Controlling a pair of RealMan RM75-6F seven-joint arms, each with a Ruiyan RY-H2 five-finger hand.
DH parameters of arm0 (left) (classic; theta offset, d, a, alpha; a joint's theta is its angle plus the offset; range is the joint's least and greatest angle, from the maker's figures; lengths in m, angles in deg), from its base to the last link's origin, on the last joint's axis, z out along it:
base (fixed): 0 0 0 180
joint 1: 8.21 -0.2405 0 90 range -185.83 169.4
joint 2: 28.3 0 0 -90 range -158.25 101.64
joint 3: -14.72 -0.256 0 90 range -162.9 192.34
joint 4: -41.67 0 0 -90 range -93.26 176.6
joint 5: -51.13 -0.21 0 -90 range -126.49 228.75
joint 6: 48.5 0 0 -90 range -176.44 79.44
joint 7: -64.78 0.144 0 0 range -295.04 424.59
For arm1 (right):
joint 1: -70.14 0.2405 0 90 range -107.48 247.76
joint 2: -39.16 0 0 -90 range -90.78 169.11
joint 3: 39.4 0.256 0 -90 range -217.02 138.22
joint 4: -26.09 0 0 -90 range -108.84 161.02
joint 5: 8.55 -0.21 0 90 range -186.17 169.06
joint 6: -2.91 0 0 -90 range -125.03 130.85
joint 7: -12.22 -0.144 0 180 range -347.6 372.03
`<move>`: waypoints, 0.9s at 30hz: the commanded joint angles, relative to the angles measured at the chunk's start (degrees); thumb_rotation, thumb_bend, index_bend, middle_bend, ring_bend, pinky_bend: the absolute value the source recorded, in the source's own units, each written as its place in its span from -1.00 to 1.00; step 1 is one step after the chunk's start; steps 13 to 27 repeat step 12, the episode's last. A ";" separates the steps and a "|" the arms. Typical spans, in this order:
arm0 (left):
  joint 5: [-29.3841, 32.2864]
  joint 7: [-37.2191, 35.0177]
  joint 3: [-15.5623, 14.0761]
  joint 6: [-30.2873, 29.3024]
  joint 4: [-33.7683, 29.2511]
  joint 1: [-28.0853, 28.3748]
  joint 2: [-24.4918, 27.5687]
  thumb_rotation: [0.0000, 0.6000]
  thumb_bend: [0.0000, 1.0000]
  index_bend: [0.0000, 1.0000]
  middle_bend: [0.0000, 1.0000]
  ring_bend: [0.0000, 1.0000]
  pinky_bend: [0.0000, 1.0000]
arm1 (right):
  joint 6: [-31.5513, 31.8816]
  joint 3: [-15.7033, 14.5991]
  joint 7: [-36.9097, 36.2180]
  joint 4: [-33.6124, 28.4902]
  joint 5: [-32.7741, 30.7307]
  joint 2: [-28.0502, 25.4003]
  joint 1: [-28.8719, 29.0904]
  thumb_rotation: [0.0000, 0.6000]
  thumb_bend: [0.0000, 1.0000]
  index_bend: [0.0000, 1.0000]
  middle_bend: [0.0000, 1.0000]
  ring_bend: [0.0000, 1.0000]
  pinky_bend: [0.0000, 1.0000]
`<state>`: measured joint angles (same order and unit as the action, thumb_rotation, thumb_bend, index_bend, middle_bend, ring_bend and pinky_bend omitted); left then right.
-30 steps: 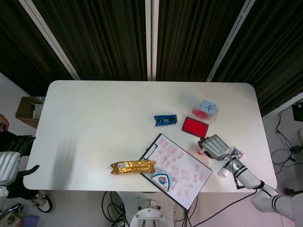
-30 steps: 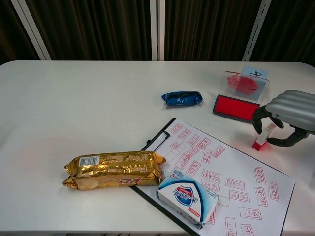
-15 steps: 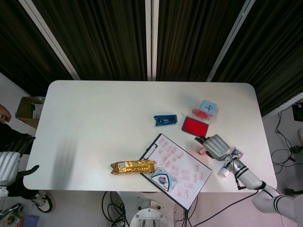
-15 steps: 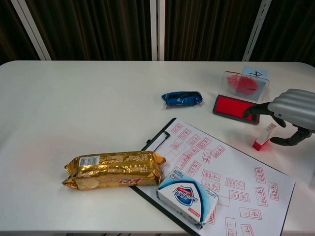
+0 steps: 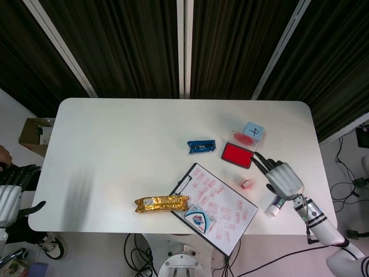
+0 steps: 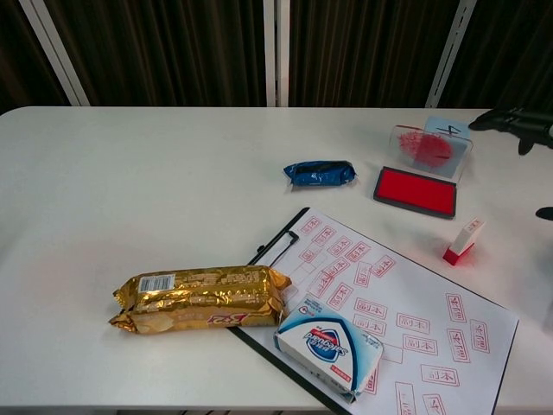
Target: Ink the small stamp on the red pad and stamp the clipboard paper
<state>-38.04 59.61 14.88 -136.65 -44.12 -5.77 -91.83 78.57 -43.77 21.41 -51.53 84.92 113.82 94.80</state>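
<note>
The small red-and-white stamp (image 5: 247, 183) (image 6: 462, 241) stands alone on the table, just off the clipboard paper's far right edge. The open red ink pad (image 5: 237, 154) (image 6: 415, 191) lies behind it. The clipboard paper (image 5: 216, 205) (image 6: 389, 303) carries several red stamp prints. My right hand (image 5: 282, 178) hovers to the right of the stamp, fingers spread and empty; in the chest view only its fingertips (image 6: 518, 121) show at the right edge. My left hand (image 5: 8, 193) hangs off the table's left side, holding nothing.
A gold snack packet (image 5: 162, 202) (image 6: 200, 296) lies mostly on the table just left of the clipboard, and a soap box (image 5: 199, 219) (image 6: 330, 347) lies on the clipboard's near-left part. A blue packet (image 5: 202, 146) sits left of the pad. The pad's lid and a numbered card (image 5: 248, 134) are behind it. A small white tube (image 5: 273, 206) lies under my right hand.
My right hand has let go of the stamp, opened, and pulled up and away to the right. The stamp stays standing beside the paper. The left hand has barely moved.
</note>
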 commanded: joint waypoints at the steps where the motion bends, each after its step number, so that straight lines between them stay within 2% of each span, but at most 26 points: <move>1: -0.03 0.18 0.06 -0.03 -0.19 0.02 0.16 1.00 -1.00 -0.63 -0.66 -0.69 -0.49 | 11.33 2.88 1.46 -8.02 -6.15 -5.75 -8.97 1.00 -0.71 -1.00 -1.00 -1.00 -1.00; 3: 0.04 0.37 0.23 0.05 -0.50 0.17 0.40 1.00 -1.00 -0.63 -0.66 -0.69 -0.49 | 14.46 3.43 0.92 -9.12 -8.74 -7.03 -12.24 1.00 -0.64 -1.00 -1.00 -1.00 -1.00; 7: 0.01 0.71 0.66 0.44 -1.04 0.76 0.80 1.00 -1.00 -0.63 -0.66 -0.69 -0.49 | 15.47 3.59 -1.09 -9.51 -11.83 -8.84 -15.71 1.00 -0.40 -1.00 -1.00 -1.00 -1.00; 27: 0.11 0.78 0.88 1.00 -1.17 1.25 0.70 1.00 -1.00 -0.63 -0.66 -0.69 -0.49 | 14.26 3.70 -3.02 -8.67 -12.02 -7.88 -16.80 1.00 -0.41 -1.00 -1.00 -1.00 -1.00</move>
